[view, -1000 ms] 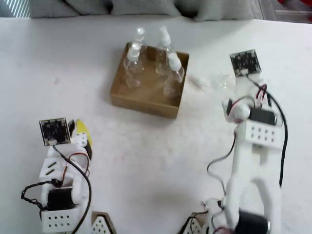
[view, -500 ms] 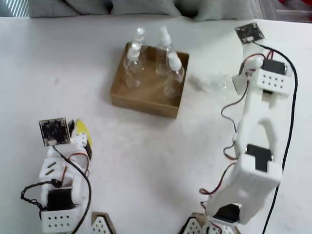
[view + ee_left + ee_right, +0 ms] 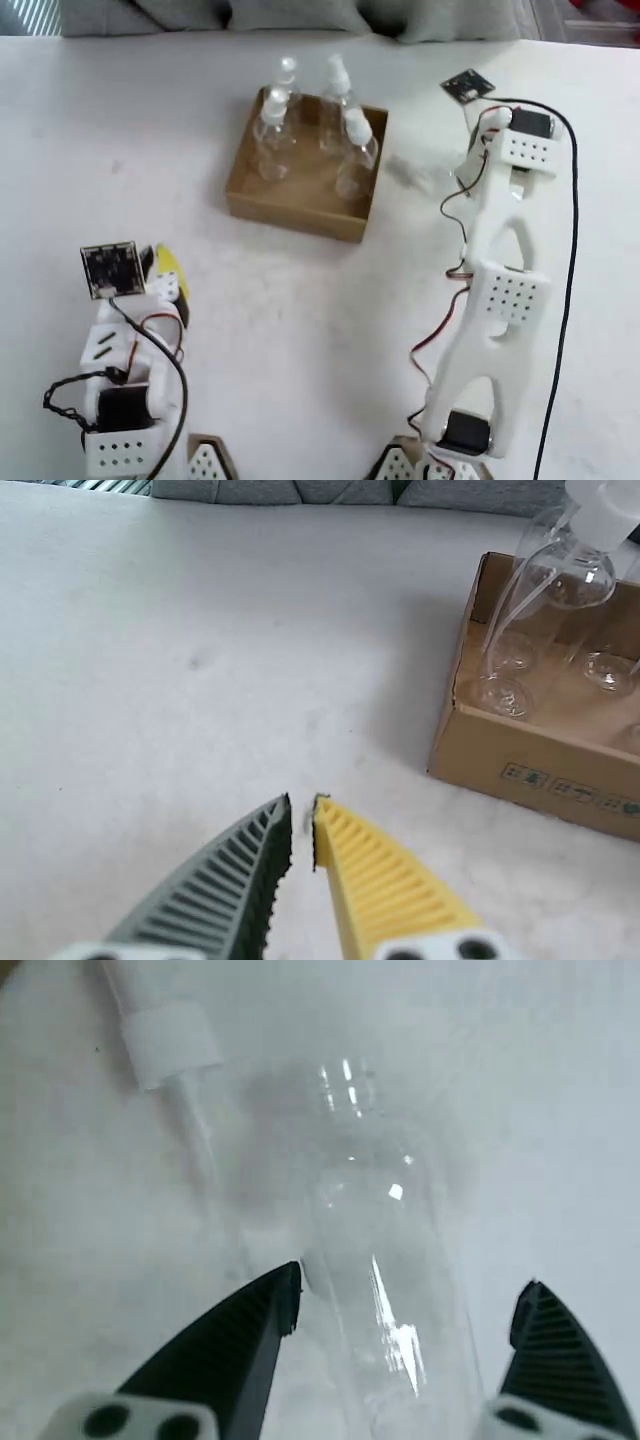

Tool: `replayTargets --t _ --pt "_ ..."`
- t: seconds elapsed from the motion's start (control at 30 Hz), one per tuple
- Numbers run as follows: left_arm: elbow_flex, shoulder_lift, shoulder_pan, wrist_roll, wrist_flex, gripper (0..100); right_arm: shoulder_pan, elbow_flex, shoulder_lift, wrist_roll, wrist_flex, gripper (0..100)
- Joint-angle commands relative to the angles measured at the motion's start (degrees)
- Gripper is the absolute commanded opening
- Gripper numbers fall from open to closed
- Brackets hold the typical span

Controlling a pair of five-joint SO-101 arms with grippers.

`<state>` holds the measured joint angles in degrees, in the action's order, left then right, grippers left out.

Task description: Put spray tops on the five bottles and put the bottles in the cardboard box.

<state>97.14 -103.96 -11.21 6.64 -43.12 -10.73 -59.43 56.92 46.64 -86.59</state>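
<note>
So the left tool (image 3: 302, 818) sits low over the worktop (image 3: 150, 630), jaws nearly shut, gripping nothing. The cardboard box (image 3: 290, 212) has four bottles (image 3: 272, 135) standing in it, caps on. Right of it the fifth bottle (image 3: 385, 1250) lies flat, a loose spray top (image 3: 170, 1040) just beside it, and the right tool (image 3: 412, 1295) is spread wide around the bottle.
</note>
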Motion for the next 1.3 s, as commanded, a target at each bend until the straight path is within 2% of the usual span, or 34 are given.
replayTargets --t 0.0,0.1,0.27,0.33,0.4,0.47,0.63,0.73,0.9,1.07,1.27 --pt "-0.18 -0.75 -0.31 0.09 -0.26 6 -0.57 -9.32 4.62 1.14 -2.59 30.4" --pt "-0.18 -0.75 -0.31 0.09 -0.26 6 -0.57 -14.59 8.48 1.14 -5.76 25.9" --pt "-0.18 -0.75 -0.31 0.09 -0.26 6 -0.57 -21.36 10.95 1.14 -7.43 0.4" --pt "-0.18 -0.75 -0.31 0.09 -0.26 6 -0.75 -23.47 10.86 0.88 -9.71 4.7" --pt "-0.18 -0.75 -0.31 0.09 -0.26 6 -1.01 -26.2 10.07 0.62 -12.09 4.6" --pt "-0.18 -0.75 -0.4 0.09 -0.26 6 -1.8 -27.52 8.31 -3.08 -12.18 1.6" --pt "-0.18 -0.75 -0.48 0.09 -0.26 6 -5.05 -25.49 0.4 -9.76 -12.53 2.2" --pt "-0.18 -0.75 -0.48 0.09 -0.26 6 -6.81 -15.56 -7.52 -9.76 -12.62 2.0" --pt "-0.18 -0.75 -0.48 0.09 -0.35 6 -6.46 11.6 -27.56 -10.11 -12.35 2.0" --pt "-0.18 -0.75 -0.57 0.09 -0.35 6 -1.54 35.6 -47.34 -10.55 -12.35 2.0" --pt "-0.18 -0.75 -0.57 0.09 -1.41 6 8.04 60.57 -69.49 -16.79 -12.26 2.0"
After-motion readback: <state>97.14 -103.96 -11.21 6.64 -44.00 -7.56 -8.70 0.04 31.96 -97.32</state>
